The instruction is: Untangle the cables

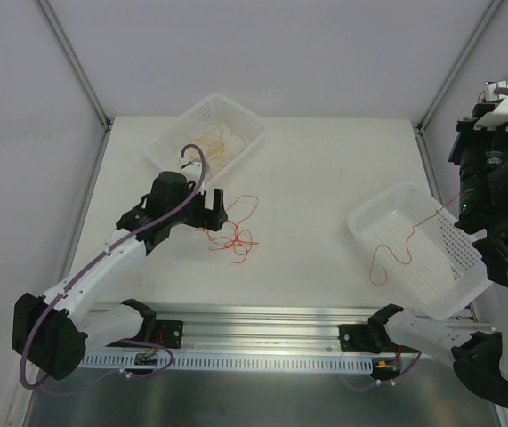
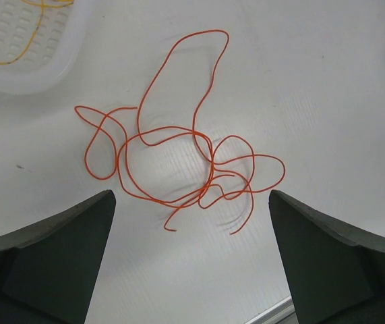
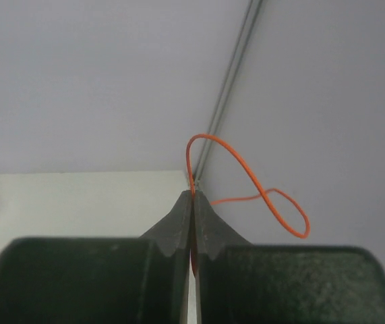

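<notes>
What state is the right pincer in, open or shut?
Shut. In the right wrist view the right pincer has its fingers pressed together, pinching a thin orange cable that loops out above.

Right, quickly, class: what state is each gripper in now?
Left gripper: open, empty, over the tangle.
Right gripper: shut on a cable.

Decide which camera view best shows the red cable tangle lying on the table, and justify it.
The left wrist view: the red cable tangle fills the frame, each loop distinct. The top external view shows the tangle small, loops blurred. The right wrist view misses it, showing only another strand.
</notes>
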You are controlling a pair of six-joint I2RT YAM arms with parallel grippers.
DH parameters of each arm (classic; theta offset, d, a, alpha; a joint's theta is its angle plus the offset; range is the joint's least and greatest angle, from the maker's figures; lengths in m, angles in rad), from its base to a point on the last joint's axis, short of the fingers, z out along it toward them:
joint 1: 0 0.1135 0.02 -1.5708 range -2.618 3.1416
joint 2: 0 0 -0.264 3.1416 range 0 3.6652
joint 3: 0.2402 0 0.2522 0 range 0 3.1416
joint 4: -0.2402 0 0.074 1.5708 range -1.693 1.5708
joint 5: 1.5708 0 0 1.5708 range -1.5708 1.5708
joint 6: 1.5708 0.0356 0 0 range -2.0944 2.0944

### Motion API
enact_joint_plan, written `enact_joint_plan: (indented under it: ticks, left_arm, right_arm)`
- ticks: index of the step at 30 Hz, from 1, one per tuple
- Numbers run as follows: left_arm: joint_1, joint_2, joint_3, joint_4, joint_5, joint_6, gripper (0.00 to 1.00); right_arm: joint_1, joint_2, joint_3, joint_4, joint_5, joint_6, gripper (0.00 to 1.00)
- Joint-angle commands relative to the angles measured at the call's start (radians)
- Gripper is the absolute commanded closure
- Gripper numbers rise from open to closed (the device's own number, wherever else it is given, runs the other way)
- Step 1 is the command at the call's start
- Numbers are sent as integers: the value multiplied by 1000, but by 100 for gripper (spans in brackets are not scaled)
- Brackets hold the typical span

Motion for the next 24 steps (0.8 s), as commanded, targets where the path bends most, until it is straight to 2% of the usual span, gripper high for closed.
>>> enact_joint_plan:
  ticks: [1, 6, 9, 16, 17, 21, 22, 24]
  left_arm:
    - [5, -49, -42, -5, -8, 70, 1]
    - [5, -80, -91, -5, -63, 124, 1]
    - [5, -76, -111, 2, -83, 136, 1]
    - [5, -71, -142, 35, -94, 136, 1]
    - [5, -71, -142, 37, -92, 139, 1]
    - [7, -69, -143, 46, -92, 141, 1]
    - [5, -69, -142, 48, -92, 138, 1]
    - [5, -71, -145, 49, -89, 138, 1]
  right_arm:
    - [-77, -15, -67, 194, 81, -161, 99]
    - [-214, 4, -121, 138, 12, -51, 99]
    - [-288, -19, -251, 109, -18, 43, 99]
    - [-602, -56, -640, -80, -251, 569, 99]
    - [-647, -61, -744, -86, -314, 600, 99]
    - [-794, -42, -955, -80, -492, 770, 99]
    - [-809, -18, -984, -76, -523, 790, 95]
    - [-840, 14, -1035, -80, -595, 833, 81]
